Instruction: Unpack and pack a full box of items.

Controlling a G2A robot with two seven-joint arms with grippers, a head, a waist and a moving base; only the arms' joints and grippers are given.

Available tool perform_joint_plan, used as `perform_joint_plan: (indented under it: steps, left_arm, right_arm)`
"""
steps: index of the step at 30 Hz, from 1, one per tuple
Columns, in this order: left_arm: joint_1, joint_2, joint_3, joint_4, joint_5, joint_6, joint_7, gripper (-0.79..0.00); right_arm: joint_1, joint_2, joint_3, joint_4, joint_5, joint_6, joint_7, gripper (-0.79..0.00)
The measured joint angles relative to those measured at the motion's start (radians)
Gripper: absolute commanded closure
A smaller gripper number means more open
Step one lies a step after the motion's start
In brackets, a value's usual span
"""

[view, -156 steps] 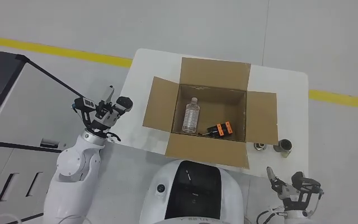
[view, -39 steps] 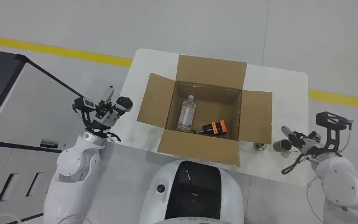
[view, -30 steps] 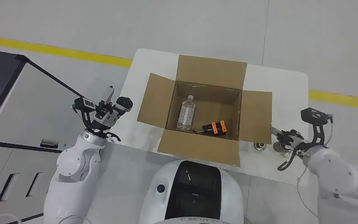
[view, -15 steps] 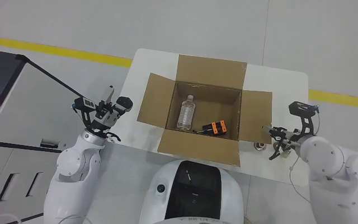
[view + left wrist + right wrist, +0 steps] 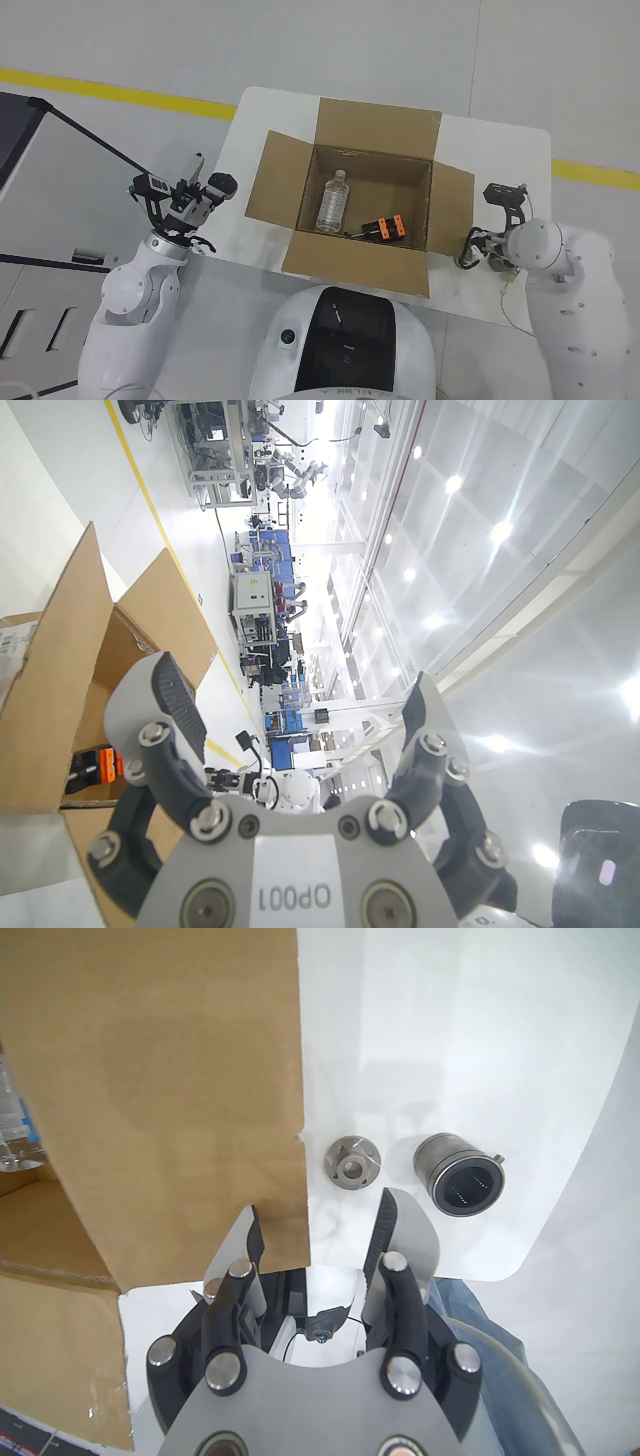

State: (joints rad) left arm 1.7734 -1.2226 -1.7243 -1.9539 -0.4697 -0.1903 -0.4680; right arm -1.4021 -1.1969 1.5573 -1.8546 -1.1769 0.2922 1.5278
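Note:
An open cardboard box (image 5: pixel 375 130) stands on the white table (image 5: pixel 500 150). Inside lie a clear bottle (image 5: pixel 337 202) and an orange-and-black part (image 5: pixel 383 228). My right gripper (image 5: pixel 320 1223) is open at the near right corner of the box, and the corner of the right flap (image 5: pixel 200 1078) sits between its fingers. Just beyond it on the table lie a metal flange (image 5: pixel 352 1169) and a steel cylinder (image 5: pixel 459 1174). My left gripper (image 5: pixel 295 690) is open and holds nothing. It is off the table's left side (image 5: pixel 190 190), pointing upward.
The box's other flaps lie spread out; the far flap (image 5: pixel 380 128) covers the table's back middle. The table's rounded near right corner (image 5: pixel 500 1273) is close in front of the two metal parts. Bare table lies to the right of the box.
My right arm swung in from past the table's near edge to the box's right flap, which now tilts up. The left arm has not moved.

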Motion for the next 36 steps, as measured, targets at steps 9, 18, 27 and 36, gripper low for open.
perform_joint_plan:
  steps: [9,18,27,36]
  left_arm:
    - [0.0,0.0,0.0,0.0,0.0,0.0,0.0,-0.785]
    - [0.0,0.0,0.0,0.0,0.0,0.0,0.0,-0.785]
    - [0.0,0.0,0.0,0.0,0.0,0.0,0.0,-0.785]
    - [0.0,0.0,0.0,0.0,0.0,0.0,0.0,-0.785]
  right_arm:
    - [0.029,-0.004,-0.029,0.12,-0.045,-0.008,0.008,-0.363]
    - [0.05,-0.006,-0.059,0.19,-0.052,-0.017,-0.012,-0.366]
    - [0.102,-0.011,-0.104,0.318,-0.048,-0.039,-0.056,-0.366]
    - [0.115,-0.013,-0.13,0.351,-0.061,-0.05,-0.078,-0.292]
